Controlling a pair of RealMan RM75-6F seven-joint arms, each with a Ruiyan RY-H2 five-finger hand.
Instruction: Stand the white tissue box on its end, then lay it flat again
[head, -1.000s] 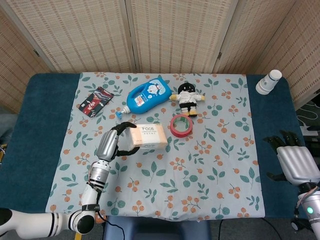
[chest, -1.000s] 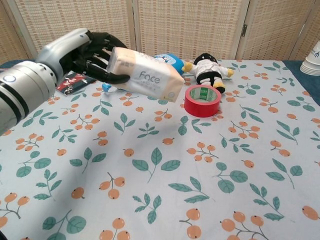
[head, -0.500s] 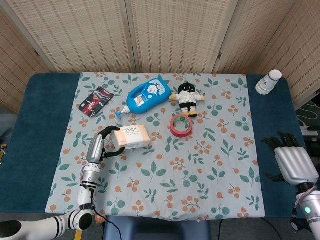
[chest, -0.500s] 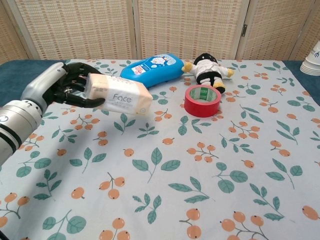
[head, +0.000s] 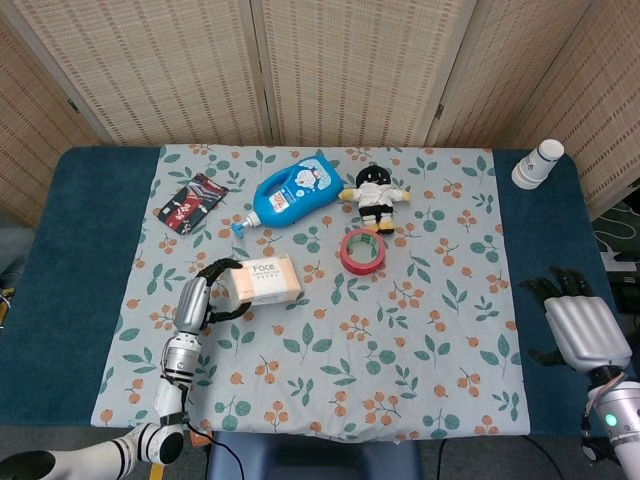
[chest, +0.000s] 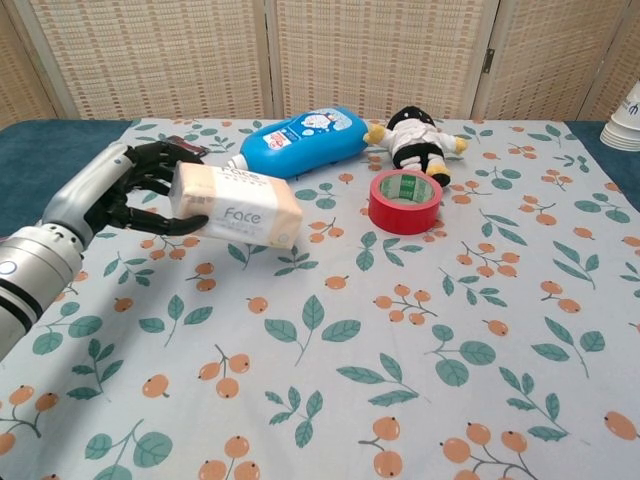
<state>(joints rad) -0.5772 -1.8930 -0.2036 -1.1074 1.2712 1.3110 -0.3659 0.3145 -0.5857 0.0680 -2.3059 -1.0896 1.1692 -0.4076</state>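
the left hand (chest: 135, 190) holds the white tissue box (chest: 234, 205), marked "face", near a blue bottle (chest: 300, 139) and red tape roll (chest: 405, 201); the right hand (head: 580, 325) is spread, empty.

White tissue box (chest: 236, 206), "Face" side forward, lengthwise, gripped at left end.

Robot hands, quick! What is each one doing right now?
Left robot hand: holding the white tissue box by one end.
Right robot hand: open, holding nothing, fingers apart, at the table's edge.
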